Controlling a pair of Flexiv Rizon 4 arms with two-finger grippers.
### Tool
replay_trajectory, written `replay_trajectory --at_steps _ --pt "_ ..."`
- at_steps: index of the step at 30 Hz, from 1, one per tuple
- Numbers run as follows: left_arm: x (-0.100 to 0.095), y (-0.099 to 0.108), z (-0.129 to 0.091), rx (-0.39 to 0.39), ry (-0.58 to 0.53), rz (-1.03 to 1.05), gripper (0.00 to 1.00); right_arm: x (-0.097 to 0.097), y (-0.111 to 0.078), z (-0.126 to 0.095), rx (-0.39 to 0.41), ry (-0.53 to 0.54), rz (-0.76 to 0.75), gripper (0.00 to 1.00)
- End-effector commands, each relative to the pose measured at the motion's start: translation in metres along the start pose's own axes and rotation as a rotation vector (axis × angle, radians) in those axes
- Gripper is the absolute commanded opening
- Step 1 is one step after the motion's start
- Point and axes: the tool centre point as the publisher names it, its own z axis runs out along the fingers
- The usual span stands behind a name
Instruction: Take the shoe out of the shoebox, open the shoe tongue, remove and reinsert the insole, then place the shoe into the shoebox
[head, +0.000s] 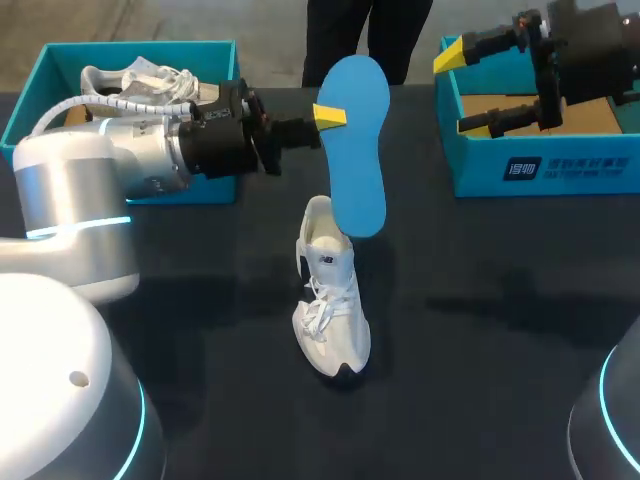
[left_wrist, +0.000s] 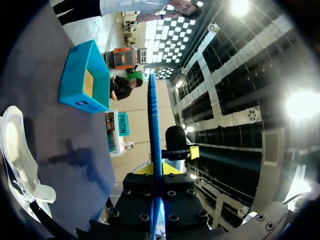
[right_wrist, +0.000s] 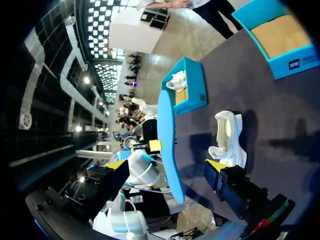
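Dark surface with white lace-up shoe standing on its sole at centre, dark-tipped toe nearest the robot. Blue foot-shaped insole raised on end near the shoe's heel, pinched by left tool. Right tool spread wide by teal shoebox.

My left arm hides part of the second shoe in the ten-o'clock shoebox. The blue insole overlaps only the right edge of the twelve-o'clock heel of the shoe on the table.
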Motion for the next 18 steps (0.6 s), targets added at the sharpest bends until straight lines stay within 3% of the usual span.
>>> replay_trajectory --at_steps 1,18 --pt "-0.006 -0.005 -0.001 -0.018 0.008 0.000 0.00 0.016 -0.005 -0.002 -0.002 -0.139 0.005 1.00" --pt "-0.014 -0.008 0.004 -0.033 -0.018 -0.040 0.00 0.066 -0.016 0.016 -0.050 -0.544 -0.011 1.00"
